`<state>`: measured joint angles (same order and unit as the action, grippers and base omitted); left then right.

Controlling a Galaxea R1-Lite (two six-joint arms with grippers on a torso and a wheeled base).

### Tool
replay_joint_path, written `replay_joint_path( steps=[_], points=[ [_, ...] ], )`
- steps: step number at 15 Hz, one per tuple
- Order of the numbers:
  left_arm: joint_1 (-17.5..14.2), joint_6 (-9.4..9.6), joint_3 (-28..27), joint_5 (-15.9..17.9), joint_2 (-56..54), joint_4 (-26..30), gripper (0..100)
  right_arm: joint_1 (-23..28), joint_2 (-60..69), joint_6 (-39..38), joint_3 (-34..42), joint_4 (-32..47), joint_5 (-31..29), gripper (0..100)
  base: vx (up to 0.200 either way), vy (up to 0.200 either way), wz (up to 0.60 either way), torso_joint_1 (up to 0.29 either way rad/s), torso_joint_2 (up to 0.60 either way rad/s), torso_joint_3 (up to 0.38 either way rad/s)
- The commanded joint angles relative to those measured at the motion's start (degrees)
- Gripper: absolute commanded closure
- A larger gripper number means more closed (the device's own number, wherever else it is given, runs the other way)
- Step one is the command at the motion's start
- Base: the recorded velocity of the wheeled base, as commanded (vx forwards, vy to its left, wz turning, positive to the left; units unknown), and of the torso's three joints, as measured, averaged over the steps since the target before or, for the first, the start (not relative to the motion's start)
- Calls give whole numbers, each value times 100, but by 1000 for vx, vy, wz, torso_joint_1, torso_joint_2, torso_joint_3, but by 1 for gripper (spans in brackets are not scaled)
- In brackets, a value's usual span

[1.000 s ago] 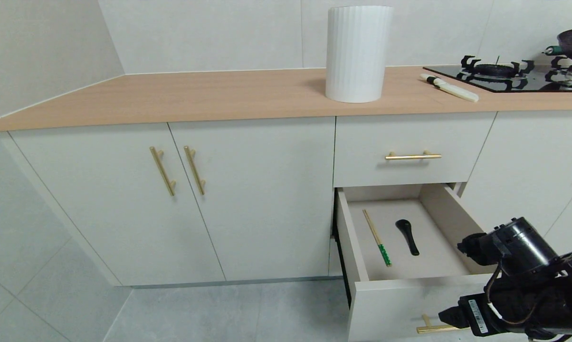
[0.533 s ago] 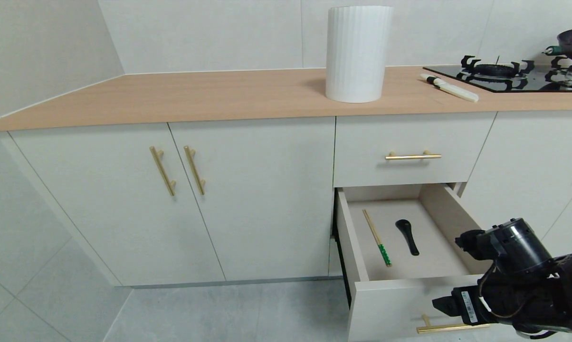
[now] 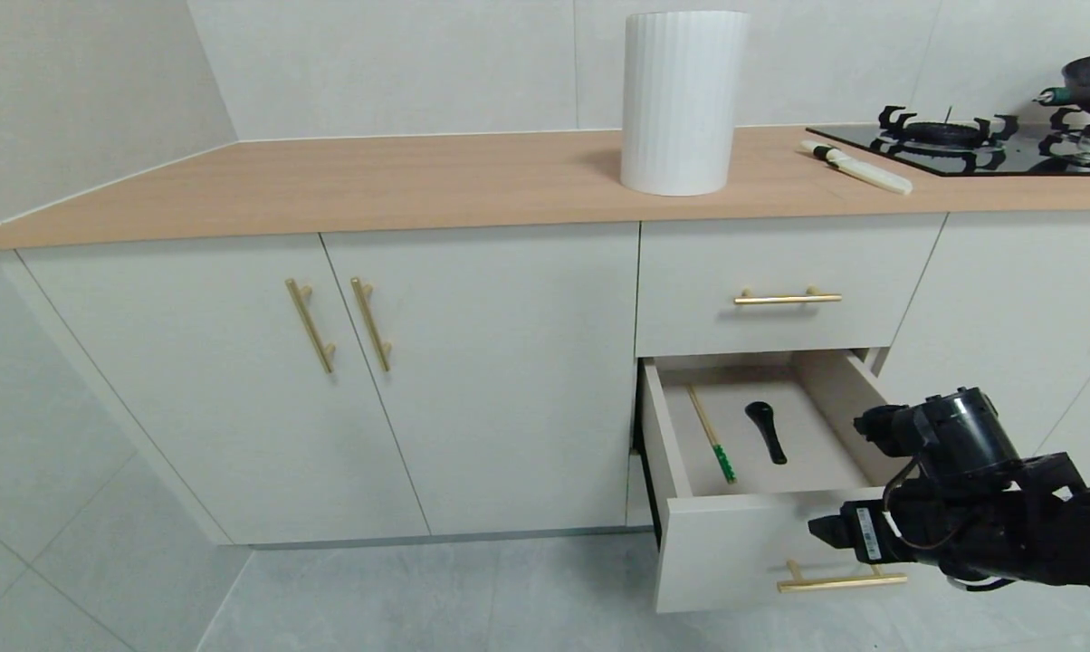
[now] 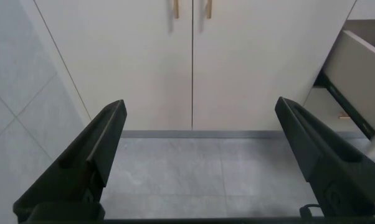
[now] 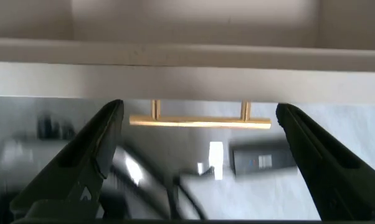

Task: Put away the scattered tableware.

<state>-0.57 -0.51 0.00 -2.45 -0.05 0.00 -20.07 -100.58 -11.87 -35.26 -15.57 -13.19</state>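
The lower drawer (image 3: 735, 552) stands partly open below the counter. Inside it lie a pair of chopsticks with green ends (image 3: 710, 433) and a black spoon (image 3: 767, 432). My right gripper (image 3: 826, 532) is at the drawer's front panel, just above its gold handle (image 3: 839, 580). In the right wrist view, that gripper (image 5: 197, 155) is open, its fingers (image 5: 91, 155) spread wider than the handle (image 5: 200, 121). My left gripper (image 4: 200, 155) is open and holds nothing, low over the floor facing the cabinet doors. A white-handled knife (image 3: 857, 167) lies on the counter by the stove.
A tall ribbed white cylinder (image 3: 683, 100) stands on the wooden counter (image 3: 373, 181). A black gas hob (image 3: 980, 145) with a pan sits at the far right. A shut drawer (image 3: 780, 290) is above the open one, and double cabinet doors (image 3: 346, 380) to its left.
The drawer has slid partway in toward the cabinet, and my right arm has moved forward with its front panel. The chopsticks and spoon went back with it.
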Motion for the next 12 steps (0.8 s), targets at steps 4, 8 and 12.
replay_joint_path(
  steps=[4, 8, 12],
  points=[
    [-4, -2, 0, -1, 5, 0, 0, 328, -664, 150, -702, -17, 9, 0, 0, 0, 0, 0, 0, 0],
    [-4, -2, 0, -1, 5, 0, 0, 504, -1209, 168, -1361, -69, 9, 0, 0, 0, 0, 0, 0, 0],
    [-4, -2, 0, -1, 5, 0, 0, 671, -1613, 598, -1722, -658, 9, 0, 0, 0, 0, 0, 0, 0]
  ],
)
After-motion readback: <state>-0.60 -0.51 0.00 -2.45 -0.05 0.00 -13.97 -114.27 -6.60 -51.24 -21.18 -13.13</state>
